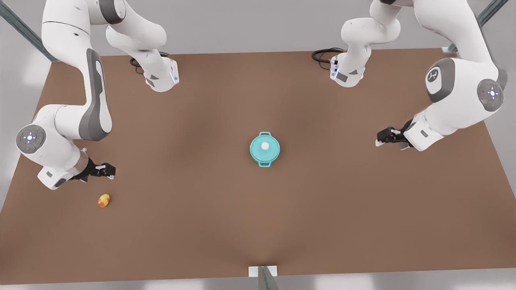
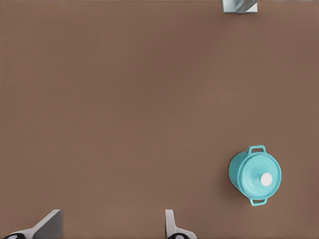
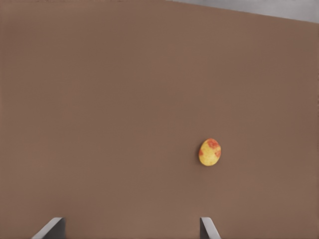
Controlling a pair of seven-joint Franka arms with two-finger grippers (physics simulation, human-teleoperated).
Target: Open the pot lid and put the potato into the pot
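Note:
The teal pot [image 1: 264, 163] stands at the table's middle with the pot lid [image 1: 258, 148] resting flat on it, white knob up. In the left wrist view the pot [image 2: 234, 172] and its lid [image 2: 251, 169] sit well away from the fingers. My left gripper [image 1: 381, 137] hovers at the front view's right, open [image 2: 110, 229] and holding nothing. The potato [image 1: 104, 200], yellow with orange-red patches, lies on the table at the front view's left. My right gripper [image 1: 111, 171] hangs well above the table, open [image 3: 129, 229], apart from the potato [image 3: 210, 152].
The brown table [image 1: 258, 225] has a small metal bracket [image 1: 263, 272] at its near edge, also in the left wrist view [image 2: 239, 5]. Both arm bases [image 1: 161, 76] [image 1: 346, 72] with black cables stand along the far edge.

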